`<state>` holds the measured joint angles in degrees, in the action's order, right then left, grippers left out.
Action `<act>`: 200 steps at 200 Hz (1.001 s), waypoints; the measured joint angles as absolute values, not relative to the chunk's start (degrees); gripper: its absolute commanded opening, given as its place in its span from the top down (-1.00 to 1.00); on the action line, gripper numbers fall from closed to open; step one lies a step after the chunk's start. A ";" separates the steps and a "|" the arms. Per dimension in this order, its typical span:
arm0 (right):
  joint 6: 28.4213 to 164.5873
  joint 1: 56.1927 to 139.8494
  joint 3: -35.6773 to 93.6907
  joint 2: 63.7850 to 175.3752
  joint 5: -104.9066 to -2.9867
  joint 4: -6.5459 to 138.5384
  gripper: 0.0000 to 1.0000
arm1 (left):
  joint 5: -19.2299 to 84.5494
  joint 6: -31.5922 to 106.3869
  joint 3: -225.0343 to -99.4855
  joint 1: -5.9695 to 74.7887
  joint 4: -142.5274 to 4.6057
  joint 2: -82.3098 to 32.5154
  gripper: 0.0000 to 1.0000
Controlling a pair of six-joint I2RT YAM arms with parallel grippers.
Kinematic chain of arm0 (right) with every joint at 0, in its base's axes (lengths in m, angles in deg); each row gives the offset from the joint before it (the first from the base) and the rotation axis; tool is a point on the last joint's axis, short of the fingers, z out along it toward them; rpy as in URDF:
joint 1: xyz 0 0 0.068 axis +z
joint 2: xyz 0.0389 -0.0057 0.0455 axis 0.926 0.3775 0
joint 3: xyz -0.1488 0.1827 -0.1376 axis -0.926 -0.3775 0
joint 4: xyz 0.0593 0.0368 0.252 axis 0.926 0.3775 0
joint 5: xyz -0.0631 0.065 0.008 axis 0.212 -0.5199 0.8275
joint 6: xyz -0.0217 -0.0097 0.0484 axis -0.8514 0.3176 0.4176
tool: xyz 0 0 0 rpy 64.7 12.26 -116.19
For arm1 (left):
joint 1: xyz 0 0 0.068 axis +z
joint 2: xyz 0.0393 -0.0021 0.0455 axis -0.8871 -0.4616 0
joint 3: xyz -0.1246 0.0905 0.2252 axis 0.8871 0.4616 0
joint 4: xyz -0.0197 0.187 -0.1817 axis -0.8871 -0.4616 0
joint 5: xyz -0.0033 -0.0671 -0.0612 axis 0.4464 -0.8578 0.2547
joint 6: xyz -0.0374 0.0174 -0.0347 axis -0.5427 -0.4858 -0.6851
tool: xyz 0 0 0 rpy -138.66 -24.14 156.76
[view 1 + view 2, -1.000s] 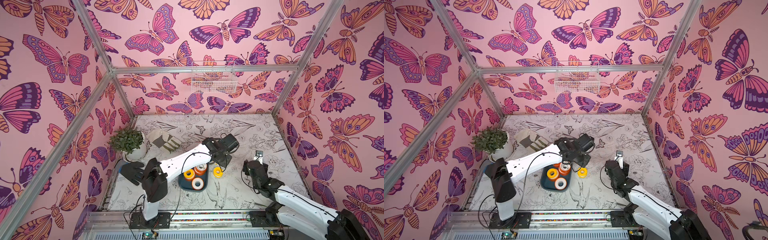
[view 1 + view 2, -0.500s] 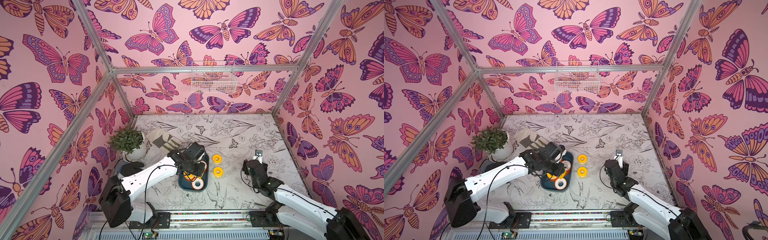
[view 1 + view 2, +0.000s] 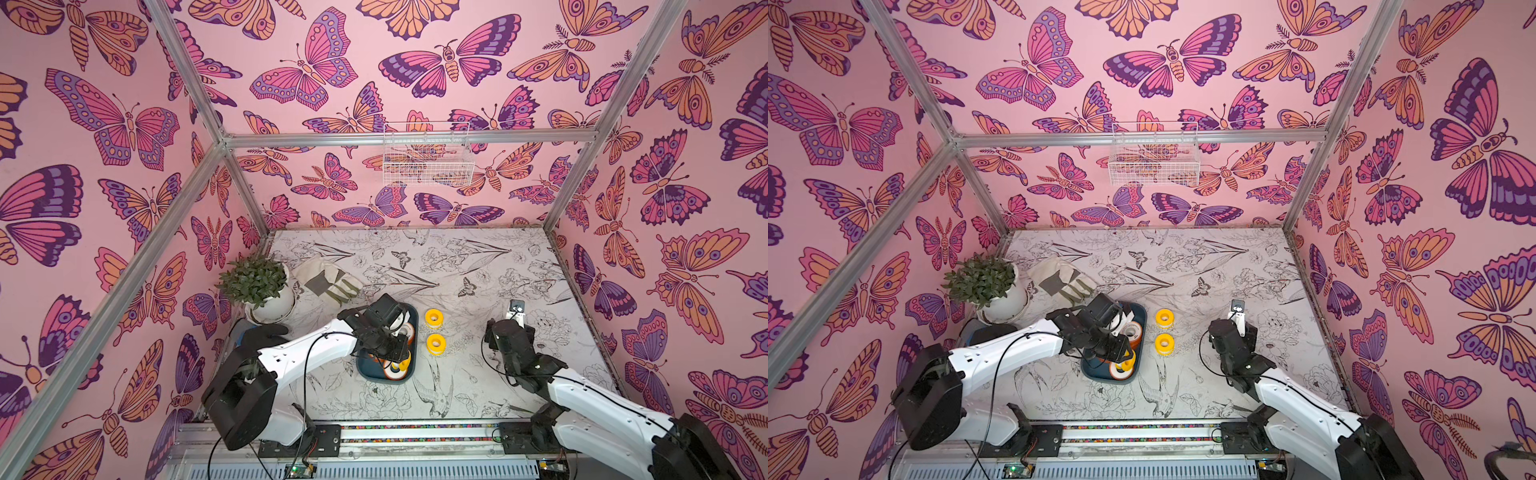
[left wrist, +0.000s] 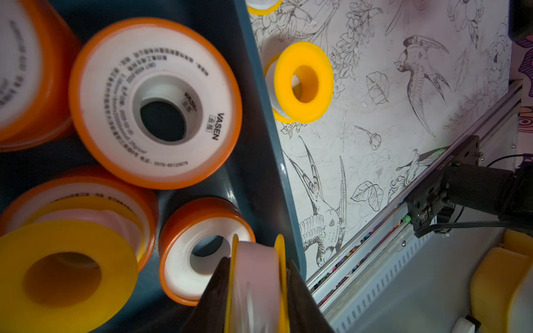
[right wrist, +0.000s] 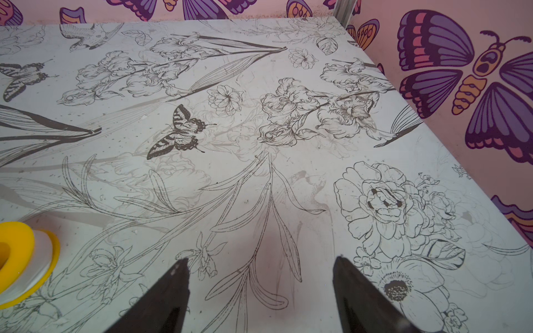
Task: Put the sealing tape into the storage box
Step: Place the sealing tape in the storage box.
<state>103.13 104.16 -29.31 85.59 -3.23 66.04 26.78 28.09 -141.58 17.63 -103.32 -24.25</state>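
A: Where are we?
B: Our left gripper (image 4: 255, 266) clamps a yellow spool (image 4: 256, 291) on edge over the storage box (image 4: 261, 150); we should release next.
A: And the right gripper (image 5: 261, 261)?
B: Spread and empty. Two yellow spools (image 3: 434, 317) lie on the worktop (image 3: 478, 257) beside the storage box.

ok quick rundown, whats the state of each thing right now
left gripper, shut on a yellow spool held on edge over the storage box
right gripper, open, holding nothing
orange spools, lying flat in the storage box
second yellow spool, lying on an orange spool in the box
two yellow spools, flat on the table beside the box
potted plant, upright
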 measured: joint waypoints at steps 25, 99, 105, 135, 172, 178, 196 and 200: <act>103.13 104.16 -29.27 85.61 -3.23 66.04 -0.63 | 26.19 27.57 -140.09 17.89 -101.74 -25.28 0.60; 103.13 104.16 -29.00 85.85 -3.23 66.06 -0.63 | 24.92 26.65 -138.34 19.20 -99.38 -26.35 -0.02; 103.13 104.16 -28.98 85.85 -3.23 66.06 -0.63 | 24.92 26.59 -138.28 19.31 -99.36 -26.35 -0.06; 103.13 104.16 -28.89 85.92 -3.27 66.06 -0.63 | 24.92 26.45 -138.24 19.48 -99.47 -26.33 -0.26; 103.13 104.16 -28.68 86.07 -3.45 66.06 -0.63 | 25.25 26.52 -138.19 19.48 -100.21 -25.06 -0.28; 103.13 104.16 -28.68 86.07 -3.45 66.06 -0.63 | 25.40 26.52 -138.19 19.48 -100.54 -24.78 -0.28; 103.13 104.16 -28.68 86.09 -3.45 66.06 -0.63 | 25.91 26.52 -138.19 19.48 -101.59 -23.99 -0.28; 103.13 104.16 -28.68 86.11 -3.45 66.06 -0.63 | 26.10 26.52 -138.19 19.48 -101.74 -23.79 -0.28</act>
